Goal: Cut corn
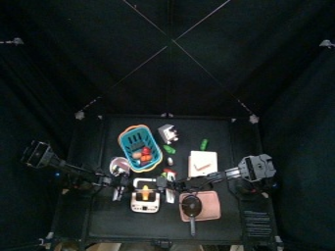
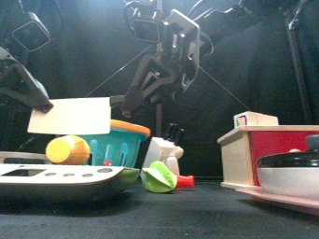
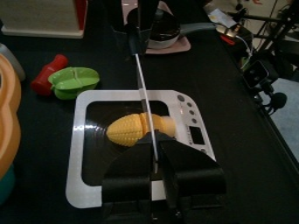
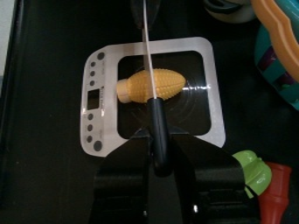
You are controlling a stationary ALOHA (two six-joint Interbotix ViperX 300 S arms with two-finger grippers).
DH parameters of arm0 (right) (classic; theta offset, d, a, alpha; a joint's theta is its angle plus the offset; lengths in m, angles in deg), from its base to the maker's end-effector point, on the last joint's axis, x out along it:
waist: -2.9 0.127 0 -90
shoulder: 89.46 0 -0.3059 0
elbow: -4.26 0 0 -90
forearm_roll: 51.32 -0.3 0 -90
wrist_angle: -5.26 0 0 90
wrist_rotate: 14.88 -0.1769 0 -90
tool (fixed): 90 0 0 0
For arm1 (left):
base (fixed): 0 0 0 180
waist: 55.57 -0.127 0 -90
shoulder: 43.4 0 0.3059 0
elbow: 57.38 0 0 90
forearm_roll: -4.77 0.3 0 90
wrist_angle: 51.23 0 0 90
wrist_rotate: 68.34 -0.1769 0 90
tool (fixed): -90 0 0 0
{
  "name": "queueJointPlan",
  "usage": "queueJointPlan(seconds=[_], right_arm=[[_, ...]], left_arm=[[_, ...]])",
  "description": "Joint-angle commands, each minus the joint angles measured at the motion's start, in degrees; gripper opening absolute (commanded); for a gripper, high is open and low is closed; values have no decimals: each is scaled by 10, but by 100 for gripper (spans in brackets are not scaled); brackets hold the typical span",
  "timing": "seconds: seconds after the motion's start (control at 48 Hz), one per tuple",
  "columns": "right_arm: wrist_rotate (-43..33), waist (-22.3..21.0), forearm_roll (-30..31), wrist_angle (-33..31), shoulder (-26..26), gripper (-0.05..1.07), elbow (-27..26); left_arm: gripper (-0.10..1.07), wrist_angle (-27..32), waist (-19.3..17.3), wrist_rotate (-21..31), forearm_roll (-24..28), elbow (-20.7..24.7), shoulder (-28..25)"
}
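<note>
The corn (image 3: 131,129), a stubby yellow-orange cob, lies on the white scale (image 3: 93,179) at the table's front left. From the front, the corn (image 2: 67,149) sits just under the knife's broad pale blade (image 2: 73,117). My right gripper (image 4: 162,156) has reached across the middle and is shut on the knife's black handle. The thin edge of the knife (image 4: 146,44) runs across the corn (image 4: 152,86). My left gripper (image 3: 160,162) hangs over the scale's left side, with the blade (image 3: 142,79) running toward it.
The teal basket (image 1: 136,142) stands behind the scale (image 1: 144,203). A green piece (image 2: 159,177) and a red piece (image 3: 47,68) lie beside the scale. A pale box (image 1: 203,164) and a pan (image 1: 199,206) sit to the right.
</note>
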State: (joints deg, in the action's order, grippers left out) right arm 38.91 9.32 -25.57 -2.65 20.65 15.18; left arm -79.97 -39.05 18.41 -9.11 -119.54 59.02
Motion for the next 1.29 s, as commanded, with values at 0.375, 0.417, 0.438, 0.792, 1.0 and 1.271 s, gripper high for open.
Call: queueJointPlan(seconds=[0.375,0.417,0.438,0.792,1.0,1.271], right_arm=[[-4,-13,-2,-11,13,52,-24],[-3,-13,-2,-13,13,52,-25],[-3,-13,-2,-14,13,52,-25],[1,-13,3,-17,-7,52,-32],[-2,-13,18,-17,-17,52,-37],[-2,-13,25,-17,-17,52,-43]], left_arm=[[41,-11,-8,-1,1,24,-51],[41,-12,-9,-2,1,25,-55],[41,-13,-9,-2,1,25,-55],[41,-20,-9,-3,3,25,-40],[41,-20,-10,-3,3,17,-11],[41,-18,-9,-2,3,11,4]])
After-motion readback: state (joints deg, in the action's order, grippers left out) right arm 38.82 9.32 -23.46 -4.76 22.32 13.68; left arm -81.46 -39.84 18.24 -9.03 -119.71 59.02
